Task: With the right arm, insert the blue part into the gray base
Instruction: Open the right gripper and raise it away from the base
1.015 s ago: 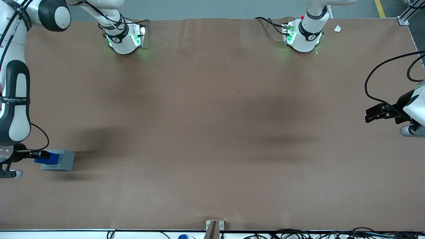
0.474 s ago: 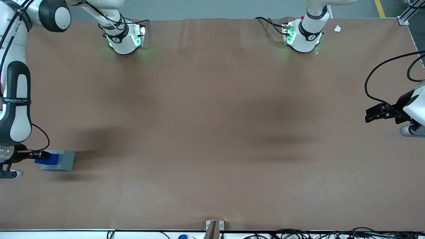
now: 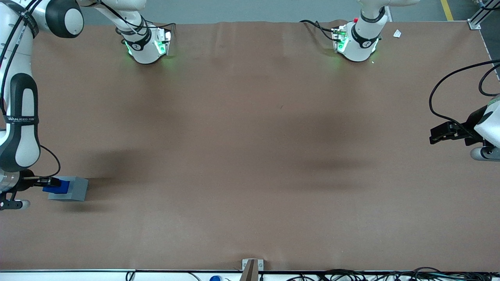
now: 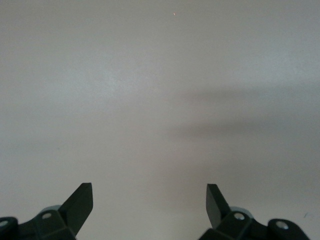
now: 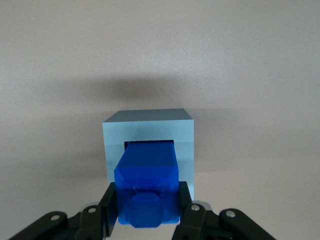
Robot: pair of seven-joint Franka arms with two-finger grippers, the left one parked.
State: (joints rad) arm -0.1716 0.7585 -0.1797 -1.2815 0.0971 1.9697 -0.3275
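Observation:
The gray base [image 3: 73,188] rests on the brown table near the working arm's end, its socket face turned toward my gripper. My right gripper [image 3: 50,182] reaches down from above and is shut on the blue part [image 3: 58,186]. In the right wrist view the black fingers [image 5: 107,201] clamp both sides of the blue part [image 5: 148,187], whose leading end sits in the square socket of the gray base [image 5: 148,131]. The part's trailing end with its rounded boss faces the camera.
Two white arm bases with green lights [image 3: 145,45] [image 3: 356,41] stand at the table's edge farthest from the front camera. A bracket [image 3: 252,265] sits at the near edge. The brown table cover [image 3: 250,148] spreads toward the parked arm's end.
The right arm's forearm has shifted slightly to the right in the front view. The blue part has edged a little deeper toward the gray base, which has stayed in place.

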